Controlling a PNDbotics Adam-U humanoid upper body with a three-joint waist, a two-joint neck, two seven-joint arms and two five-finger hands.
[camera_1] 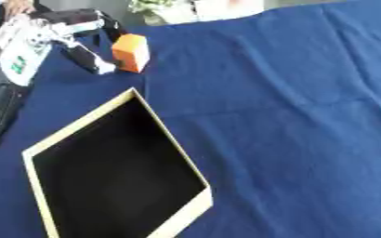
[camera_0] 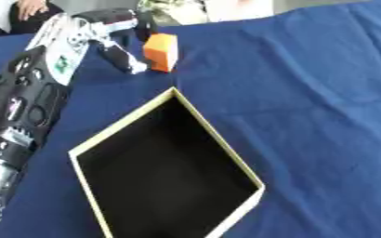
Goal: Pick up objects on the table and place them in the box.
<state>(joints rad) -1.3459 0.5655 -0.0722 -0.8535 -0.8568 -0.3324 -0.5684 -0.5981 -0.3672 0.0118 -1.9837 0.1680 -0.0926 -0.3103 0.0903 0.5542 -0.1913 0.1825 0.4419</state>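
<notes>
In the left eye view, a blue cloth [camera_0: 307,116] covers the whole table. The robot's left arm comes in along the left edge of the frame and reaches up to the upper left. Its left hand [camera_0: 116,35] is there, black and silver, with its fingers curled around an orange block [camera_0: 161,51]. One finger [camera_0: 127,60] points down just left of the block and touches the block's left side. Another finger bends over the top behind it. The block sits near the top of the frame, left of the middle, just above the far corner of the box. The box [camera_0: 218,135] is open and lies in the lower left part of the frame. It has pale cream walls and is black inside. It is turned so one corner points up at the block. In the right eye view, everything sits a little more to the left. The hand is in the top left corner, and the orange block is right beside it, touching the fingers. The box fills the lower left. The right hand does not show in either view.
</notes>
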